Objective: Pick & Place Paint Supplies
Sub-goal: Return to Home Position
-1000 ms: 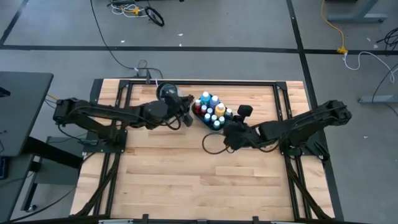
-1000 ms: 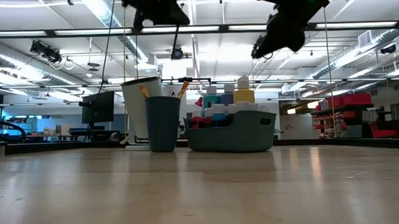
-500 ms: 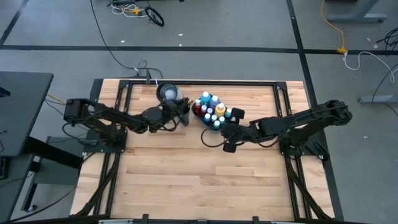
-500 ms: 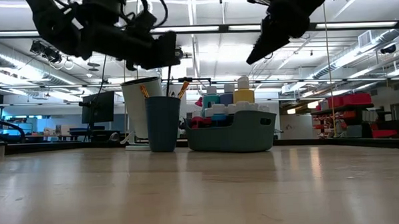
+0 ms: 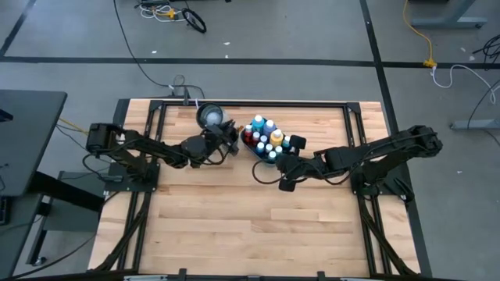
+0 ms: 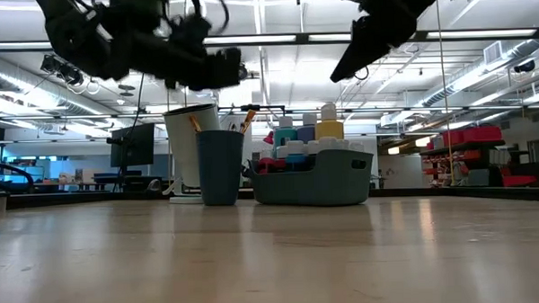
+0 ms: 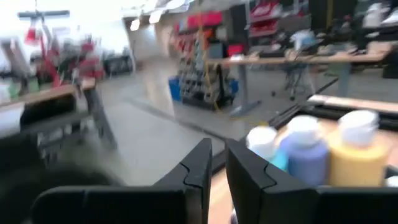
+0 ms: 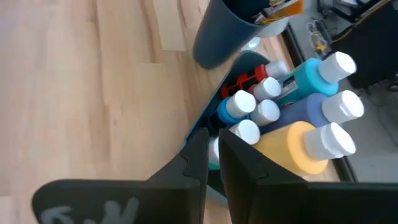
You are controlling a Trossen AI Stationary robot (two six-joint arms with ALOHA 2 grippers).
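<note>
**Paints put away, both arms up high**

The paint bottles (image 8: 298,143) stand packed in the teal tray (image 6: 316,184) at the far middle of the table (image 5: 234,226). The brushes (image 6: 248,121) stick up from the blue cup (image 6: 221,167) just left of it, so nothing rolls. The left gripper (image 7: 217,149) hangs high by the cup and the right gripper (image 8: 213,140) by the tray's near side. Each has its fingers pressed almost together, pinching nothing. The job looks done.

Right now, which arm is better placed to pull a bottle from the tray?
Probably right: the right gripper tilts down toward the bottles in the tray; the left gripper lies level, nearer the cup.
</note>
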